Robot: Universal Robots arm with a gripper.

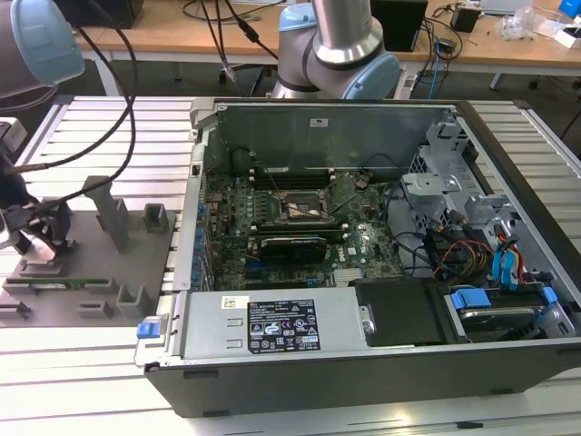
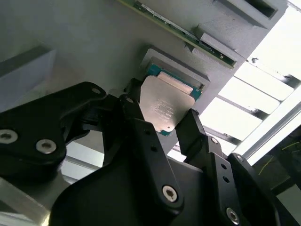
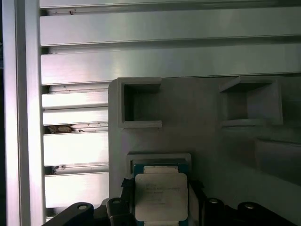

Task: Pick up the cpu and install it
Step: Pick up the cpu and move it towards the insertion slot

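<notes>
cpu [image 2: 164,106] [image 3: 161,195] sits at a shallow pocket near the edge of the grey fixture plate [image 3: 207,136], silver top up. Pincer [image 2: 162,111] [image 3: 161,190] is clenched on it, with a black finger [image 2: 141,127] against each side edge. Green memory stick [image 2: 183,33] lies in a slot just beside the pocket. Plate rests on the slatted metal desk [image 1: 91,363] at the exterior view's left. Open computer case [image 1: 363,363] stands to the exterior view's right, well apart from the pincer, with its motherboard [image 1: 272,227] exposed.

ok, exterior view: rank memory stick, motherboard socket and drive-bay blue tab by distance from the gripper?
1. memory stick, on the fixture plate beside the gripper.
2. motherboard socket, middle of the case.
3. drive-bay blue tab, case's end, exterior view's right.
</notes>
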